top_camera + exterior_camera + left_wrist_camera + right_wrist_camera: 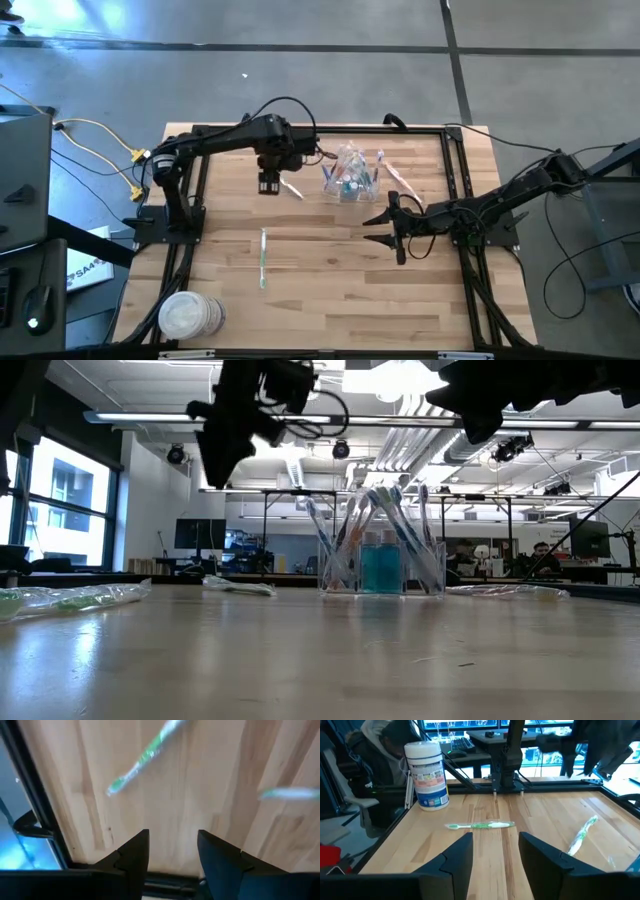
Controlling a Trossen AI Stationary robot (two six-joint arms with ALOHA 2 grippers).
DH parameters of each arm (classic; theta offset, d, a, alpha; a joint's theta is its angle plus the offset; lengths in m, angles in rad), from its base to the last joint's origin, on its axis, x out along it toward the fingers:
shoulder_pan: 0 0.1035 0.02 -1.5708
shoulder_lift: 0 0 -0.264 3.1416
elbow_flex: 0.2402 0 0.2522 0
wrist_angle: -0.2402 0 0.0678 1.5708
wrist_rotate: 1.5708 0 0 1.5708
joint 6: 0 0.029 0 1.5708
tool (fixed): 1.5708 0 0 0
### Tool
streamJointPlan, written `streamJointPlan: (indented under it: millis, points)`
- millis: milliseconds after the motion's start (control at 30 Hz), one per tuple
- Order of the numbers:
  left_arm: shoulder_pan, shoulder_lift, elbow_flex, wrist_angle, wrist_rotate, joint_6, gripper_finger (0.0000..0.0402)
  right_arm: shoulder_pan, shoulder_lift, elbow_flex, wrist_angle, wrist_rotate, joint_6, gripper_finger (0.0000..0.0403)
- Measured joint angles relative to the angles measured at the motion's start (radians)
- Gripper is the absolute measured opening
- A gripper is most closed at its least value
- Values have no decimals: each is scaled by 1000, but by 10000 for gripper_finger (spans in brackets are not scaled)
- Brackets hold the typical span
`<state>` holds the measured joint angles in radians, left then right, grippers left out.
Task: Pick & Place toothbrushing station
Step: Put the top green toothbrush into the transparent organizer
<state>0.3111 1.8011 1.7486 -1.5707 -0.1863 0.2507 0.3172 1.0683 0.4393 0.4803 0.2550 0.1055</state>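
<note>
A clear plastic cup stands upright at the far middle of the table with several toothbrushes in it. A green toothbrush lies flat near the table's middle. A wrapped toothbrush lies left of the cup, another to its right. My left gripper hangs open above the table, pointing down, just left of the wrapped toothbrush and touching nothing. My right gripper is open and about level, right of the middle.
A white round wipes container stands at the near left corner. A black frame borders the wooden table. Bare wood lies between the green toothbrush and my right gripper. People sit at desks in the room beyond.
</note>
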Motion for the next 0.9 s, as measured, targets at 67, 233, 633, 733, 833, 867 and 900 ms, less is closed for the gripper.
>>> streamJointPlan:
  millis: [67, 233, 633, 733, 833, 867, 900]
  points:
    - [10, 0, -43, 7, 9, 36, 164, 0, 0, 0, 10, 0, 0, 152]
    - [17, 0, -156, 178, 89, -56, 164, 0, 0, 0, 26, 0, -1, 152]
    - [16, 1, -224, 330, 117, -57, 164, -1, 0, 0, 25, 0, -4, 152]
    - [16, 1, -224, 343, 113, -61, 164, -1, 0, 0, 22, 0, -4, 152]
    - [16, 1, -224, 338, 70, -8, 164, -1, 0, 0, 16, 0, -4, 152]
    - [16, 1, -224, 337, 52, 21, 164, -1, 0, 0, 15, 0, -4, 152]
    - [16, 1, -224, 340, 43, 46, 164, -1, 0, 0, 15, 0, -4, 152]
